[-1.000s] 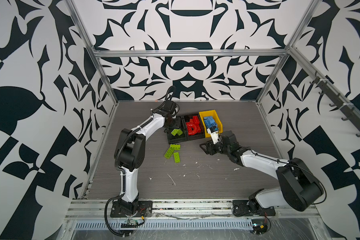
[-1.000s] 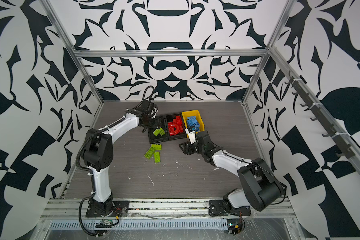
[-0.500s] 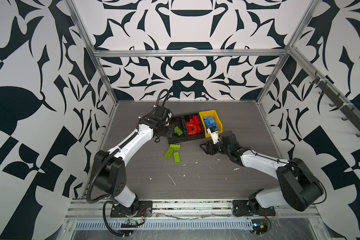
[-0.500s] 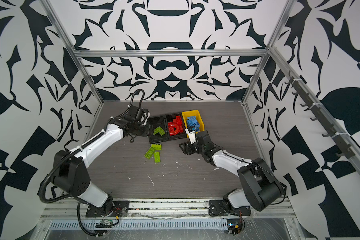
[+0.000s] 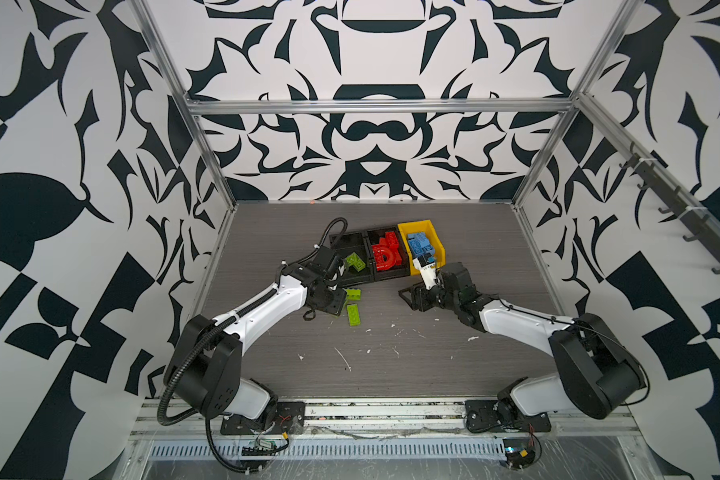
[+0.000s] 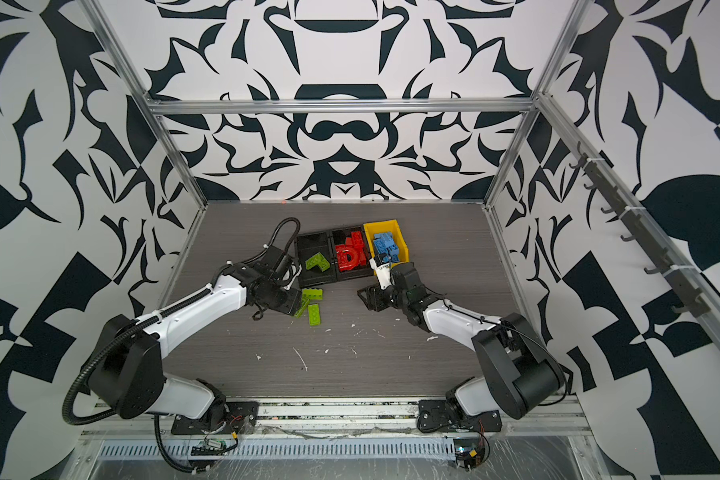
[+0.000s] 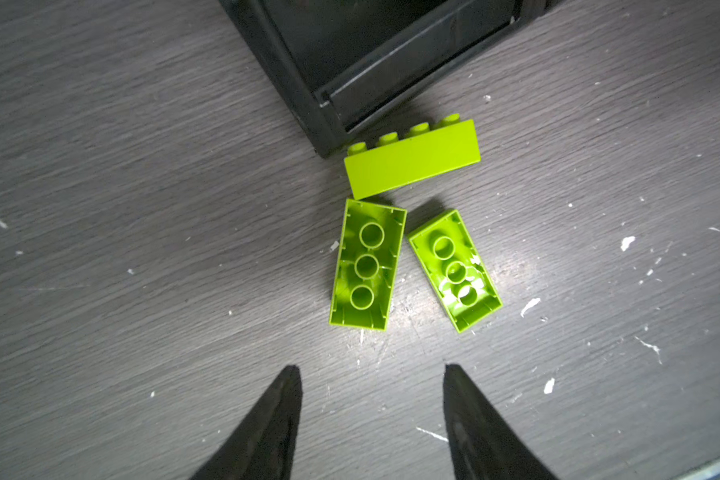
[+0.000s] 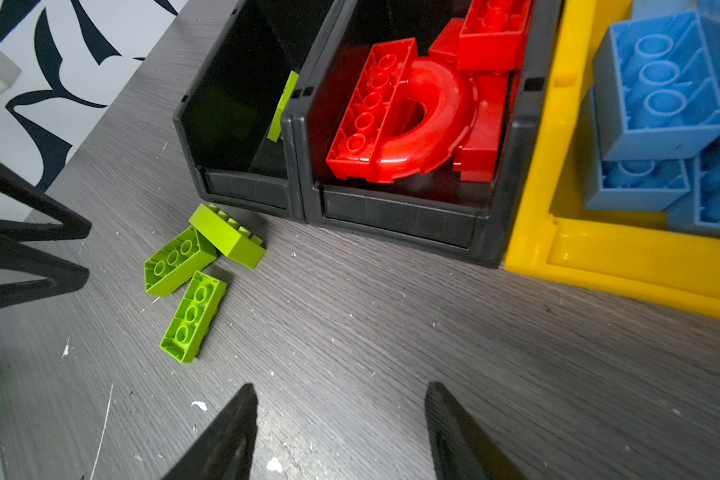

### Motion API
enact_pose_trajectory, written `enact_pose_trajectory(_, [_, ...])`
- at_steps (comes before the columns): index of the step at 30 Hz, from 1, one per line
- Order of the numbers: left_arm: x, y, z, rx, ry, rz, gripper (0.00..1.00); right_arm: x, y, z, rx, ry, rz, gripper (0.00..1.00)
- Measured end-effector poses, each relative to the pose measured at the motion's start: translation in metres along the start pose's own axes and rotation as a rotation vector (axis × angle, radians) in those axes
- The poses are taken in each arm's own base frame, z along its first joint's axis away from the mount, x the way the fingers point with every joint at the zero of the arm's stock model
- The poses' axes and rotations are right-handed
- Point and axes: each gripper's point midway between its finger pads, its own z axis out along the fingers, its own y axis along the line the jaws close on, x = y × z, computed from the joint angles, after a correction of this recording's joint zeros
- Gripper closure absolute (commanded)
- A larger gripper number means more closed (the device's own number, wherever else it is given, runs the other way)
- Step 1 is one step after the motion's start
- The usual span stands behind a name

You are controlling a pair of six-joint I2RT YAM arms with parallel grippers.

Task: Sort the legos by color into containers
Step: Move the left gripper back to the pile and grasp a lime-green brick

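legos [image 7: 366,266]: glossy lime plastic bricks | two hollow-side up | table [image 7: 142,174]: grey woodgrain

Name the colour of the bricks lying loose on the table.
The loose bricks are lime green, clearest in left wrist view.

Two black bins [image 8: 391,216], one yellow bin [image 8: 599,266]. Three green bricks [image 7: 366,266] lie outside the bins; one red arch [image 8: 433,108]. Blue bricks [image 8: 657,87] piled, count unclear.

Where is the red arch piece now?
In both top views the red arch lies in the middle black bin, between the other black bin and the yellow bin.
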Motion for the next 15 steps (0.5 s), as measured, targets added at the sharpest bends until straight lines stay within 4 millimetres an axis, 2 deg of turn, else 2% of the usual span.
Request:
enact_pose_trajectory(7, [0.010,-0.004,0.026,-0.018,0.074,0.052,0.42,0.001,0.001,0.001,-0.001,0.007,-0.003,0.34])
enact_pose_trajectory(15, [0.013,0.004,0.041,-0.064,0.107,0.077,0.38,0.002,0.002,0.004,-0.009,0.019,-0.005,0.34])
